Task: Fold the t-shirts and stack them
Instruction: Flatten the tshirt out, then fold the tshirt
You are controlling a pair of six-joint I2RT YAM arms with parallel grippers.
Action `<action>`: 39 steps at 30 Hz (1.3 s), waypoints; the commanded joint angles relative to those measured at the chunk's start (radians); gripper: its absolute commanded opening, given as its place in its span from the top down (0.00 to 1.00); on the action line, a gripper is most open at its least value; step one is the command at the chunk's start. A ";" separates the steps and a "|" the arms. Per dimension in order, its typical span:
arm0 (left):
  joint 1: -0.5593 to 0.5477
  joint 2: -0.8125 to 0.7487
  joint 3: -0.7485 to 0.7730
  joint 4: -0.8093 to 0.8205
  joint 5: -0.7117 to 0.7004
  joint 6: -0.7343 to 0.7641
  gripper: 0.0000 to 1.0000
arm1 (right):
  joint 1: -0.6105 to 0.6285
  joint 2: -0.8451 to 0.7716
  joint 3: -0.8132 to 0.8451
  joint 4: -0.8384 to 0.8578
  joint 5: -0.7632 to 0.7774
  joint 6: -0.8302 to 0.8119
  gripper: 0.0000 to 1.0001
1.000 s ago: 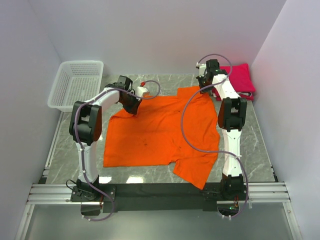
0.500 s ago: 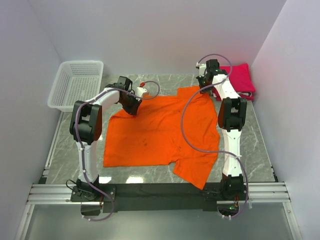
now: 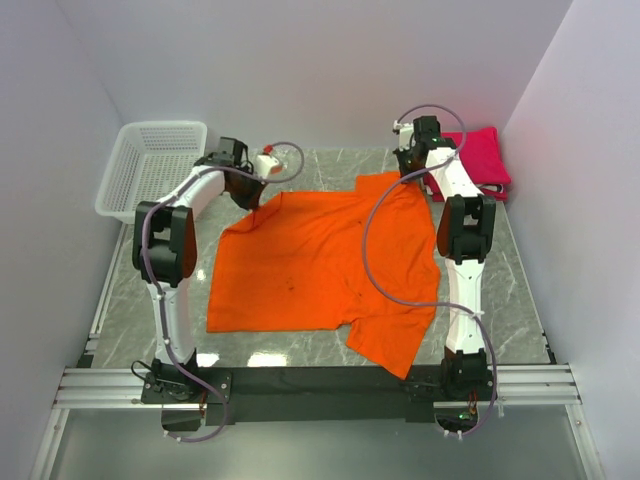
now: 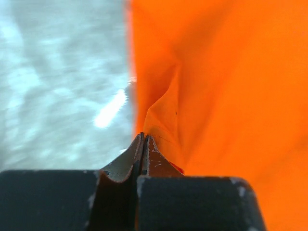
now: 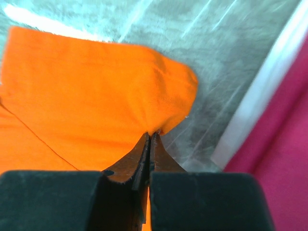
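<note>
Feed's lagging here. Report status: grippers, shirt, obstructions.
Left gripper shut on orange shirt, far-left corner. Right gripper shut on far-right corner. Pink stack just beyond right gripper.

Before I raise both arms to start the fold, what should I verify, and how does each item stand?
1. Left gripper shut on the orange t-shirt far left edge: ok.
2. Right gripper shut on its far right corner: ok.
3. Cloth smooth at the left grip: not ok, a pucker runs up from the tips.
4. Crimson stack apart from the orange cloth: ok.
5. Basket apart from the shirt: ok.
6. Single layer pinched at each grip: cannot tell.
</note>
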 commanded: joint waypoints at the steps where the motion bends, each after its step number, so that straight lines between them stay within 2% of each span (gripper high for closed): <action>1: 0.049 -0.034 0.057 0.046 -0.042 0.036 0.99 | -0.004 -0.126 -0.004 0.097 0.021 0.002 1.00; 7: 0.101 -0.015 0.071 0.126 -0.095 0.069 0.99 | -0.003 -0.132 0.010 0.143 0.041 0.004 1.00; 12: 0.132 0.005 0.068 0.187 -0.132 0.076 0.99 | -0.003 -0.100 0.045 0.119 0.046 -0.007 1.00; 21: 0.145 0.000 0.038 0.285 -0.141 0.093 0.99 | -0.001 -0.114 -0.004 0.120 0.044 -0.027 1.00; 30: 0.163 -0.119 -0.079 0.356 -0.096 0.122 0.99 | -0.001 -0.200 -0.059 0.129 -0.002 -0.053 1.00; 39: 0.223 -0.323 -0.303 0.370 0.009 0.177 0.99 | -0.009 -0.364 -0.301 0.143 -0.094 -0.139 1.00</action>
